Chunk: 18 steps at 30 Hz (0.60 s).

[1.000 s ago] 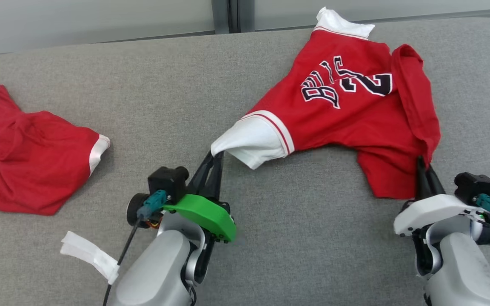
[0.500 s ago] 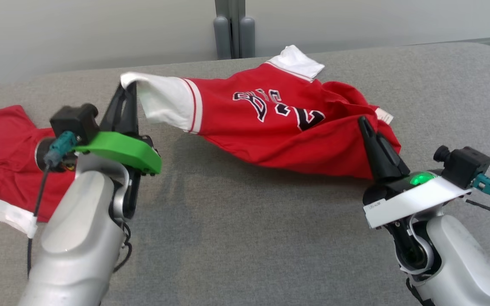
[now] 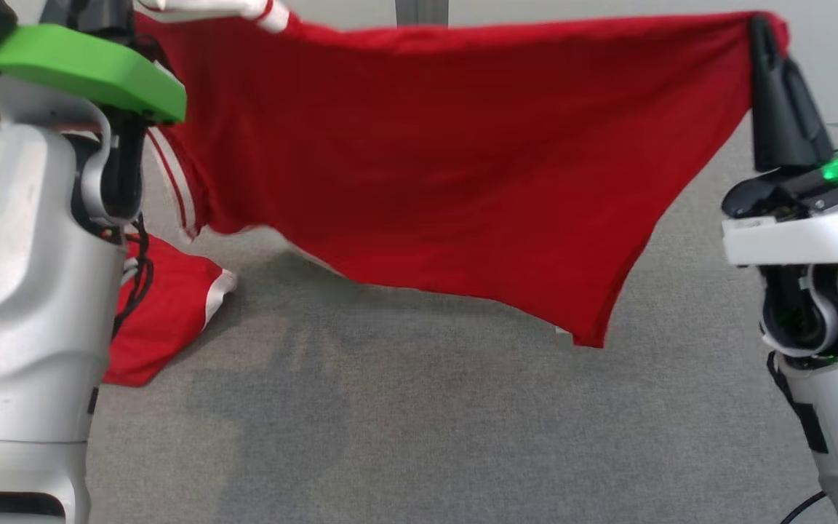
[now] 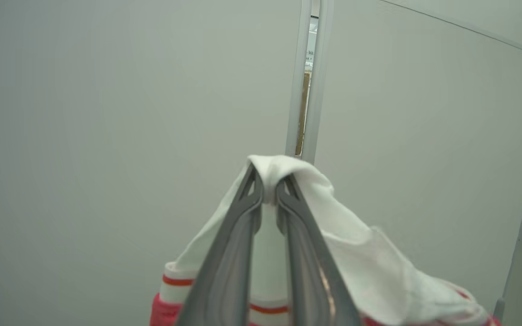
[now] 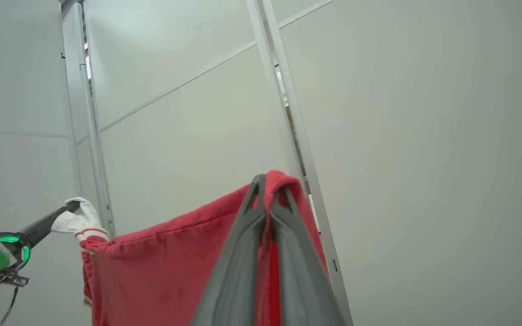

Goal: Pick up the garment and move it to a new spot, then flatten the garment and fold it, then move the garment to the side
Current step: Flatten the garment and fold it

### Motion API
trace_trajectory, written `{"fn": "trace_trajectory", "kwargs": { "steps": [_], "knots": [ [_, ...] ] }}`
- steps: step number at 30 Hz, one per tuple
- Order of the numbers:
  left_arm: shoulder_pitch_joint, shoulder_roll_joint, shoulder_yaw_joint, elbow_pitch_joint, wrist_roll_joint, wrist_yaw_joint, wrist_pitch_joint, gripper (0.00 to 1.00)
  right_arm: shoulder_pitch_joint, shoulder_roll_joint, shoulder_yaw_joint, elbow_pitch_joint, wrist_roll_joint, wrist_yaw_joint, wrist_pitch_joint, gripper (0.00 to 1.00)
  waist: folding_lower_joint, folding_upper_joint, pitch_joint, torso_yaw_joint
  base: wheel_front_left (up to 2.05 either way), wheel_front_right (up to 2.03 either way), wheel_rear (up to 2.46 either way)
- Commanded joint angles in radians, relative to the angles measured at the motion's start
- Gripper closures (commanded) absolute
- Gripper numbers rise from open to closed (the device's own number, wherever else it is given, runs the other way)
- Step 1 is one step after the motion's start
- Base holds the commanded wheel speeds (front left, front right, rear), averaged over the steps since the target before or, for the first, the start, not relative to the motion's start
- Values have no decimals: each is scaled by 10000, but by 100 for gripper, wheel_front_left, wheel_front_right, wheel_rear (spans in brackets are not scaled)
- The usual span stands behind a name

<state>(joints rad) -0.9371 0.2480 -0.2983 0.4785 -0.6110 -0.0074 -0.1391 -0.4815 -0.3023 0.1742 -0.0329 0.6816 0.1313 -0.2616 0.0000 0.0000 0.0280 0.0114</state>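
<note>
In the last second the red basketball jersey with white sleeves [image 3: 419, 145] has risen off the grey fabric-covered table [image 3: 419, 422] and hangs stretched across the top of the frame. The left gripper [image 4: 269, 183] pinches a white sleeve at upper left, the right gripper [image 5: 271, 190] a red edge at upper right. I would keep both pinches level and taut, landing the lower edge first. No writing reads now.
</note>
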Motion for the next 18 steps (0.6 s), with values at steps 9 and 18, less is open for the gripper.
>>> {"fn": "trace_trajectory", "kwargs": {
  "steps": [9,18],
  "knots": [
    [232,-65,823,-1488,-1510,470,1473,92,417,370,-1336,-827,-1800,-11,531,100,0,0,-416,142,0,0,0],
    [664,246,1135,-2938,-2203,962,2707,100,102,217,-1415,-1486,-2349,-11,1993,100,0,0,498,2,0,0,0]
  ]
}}
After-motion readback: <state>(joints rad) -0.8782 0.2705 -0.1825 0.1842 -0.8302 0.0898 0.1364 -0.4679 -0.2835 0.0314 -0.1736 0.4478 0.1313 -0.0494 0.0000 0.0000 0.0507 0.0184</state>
